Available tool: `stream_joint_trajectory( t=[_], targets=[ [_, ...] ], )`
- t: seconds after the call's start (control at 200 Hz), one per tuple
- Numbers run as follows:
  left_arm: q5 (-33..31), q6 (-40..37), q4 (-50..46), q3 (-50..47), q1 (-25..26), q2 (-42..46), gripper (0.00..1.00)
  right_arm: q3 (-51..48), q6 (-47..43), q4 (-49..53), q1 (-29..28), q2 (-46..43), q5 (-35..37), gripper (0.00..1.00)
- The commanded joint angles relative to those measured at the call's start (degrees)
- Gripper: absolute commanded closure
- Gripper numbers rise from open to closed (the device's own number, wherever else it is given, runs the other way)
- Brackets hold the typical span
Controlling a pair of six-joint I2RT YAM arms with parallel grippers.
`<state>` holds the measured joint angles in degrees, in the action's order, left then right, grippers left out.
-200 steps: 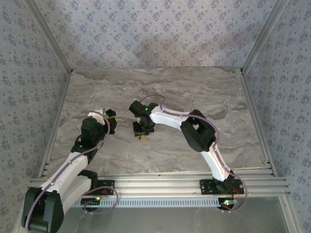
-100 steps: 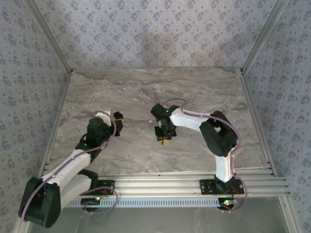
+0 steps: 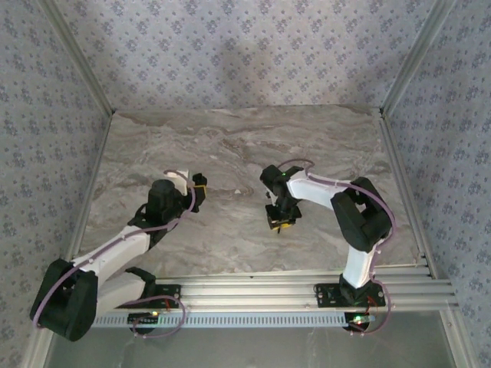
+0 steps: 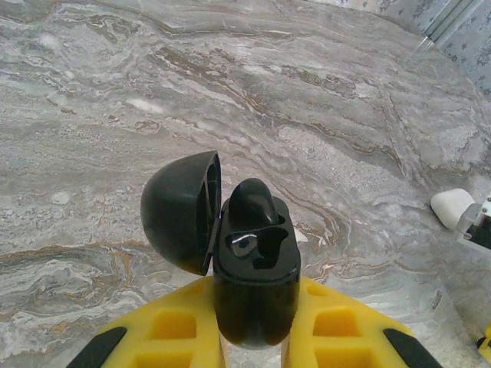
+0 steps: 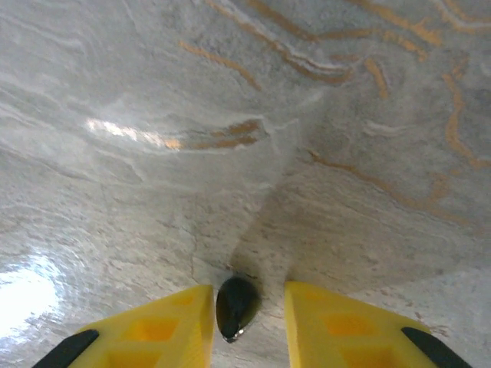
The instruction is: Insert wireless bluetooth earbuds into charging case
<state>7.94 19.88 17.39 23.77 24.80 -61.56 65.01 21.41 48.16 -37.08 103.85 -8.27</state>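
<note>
Starting at the near edge, the metal rail [image 3: 268, 287] carries both arm bases, and from there the arms reach out over the marble table [image 3: 253, 138]. The left gripper [image 4: 253, 287] is clamped on the black charging case [image 4: 255, 268]. From its wrist cam you can see the yellow fingers [image 4: 180, 326] hugging the case body on both sides, and the case is up off the table. The lid [image 4: 176, 211] is flipped open to the left. One seated black earbud [image 4: 252, 203] sits in the far slot, and the slot nearer the camera is just a glossy hollow. Over on the right edge of that same view there's a white rounded part of the right arm's hand, held above the marble, well apart from the case. The right gripper [image 5: 249, 295] points down at the table, a bit right of the middle in the overhead view. Its jaws are only narrowly apart, with a loose black earbud [image 5: 236, 305] sitting between the fingertips. The bud is right up against the finger on the left of that view, with a clear sliver of daylight on the other side, so it doesn't look pinched. The bud seems very close to the marble, but I can't tell if it's actually touching. Beyond the two grippers the table runs out bare to the patterned walls [image 3: 245, 46].
</note>
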Motion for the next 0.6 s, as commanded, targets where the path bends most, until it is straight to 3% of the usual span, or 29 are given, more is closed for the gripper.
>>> stream_joint_trajectory(
  t=[0.0,0.3,0.595],
  targets=[
    [0.8,-1.4,1.8,2.0,0.4,-0.5,0.85,2.2,-0.1,4.2,0.6,-3.1,0.6,0.66],
    [0.8,-1.2,2.2,2.6,0.6,-1.6,0.85,7.1,9.4,7.2,1.4,-3.3,-1.1,0.67],
    [0.9,-1.6,2.1,3.3,0.7,-2.4,0.85,7.2,9.5,5.9,1.1,1.8,-0.5,0.69]
  ],
)
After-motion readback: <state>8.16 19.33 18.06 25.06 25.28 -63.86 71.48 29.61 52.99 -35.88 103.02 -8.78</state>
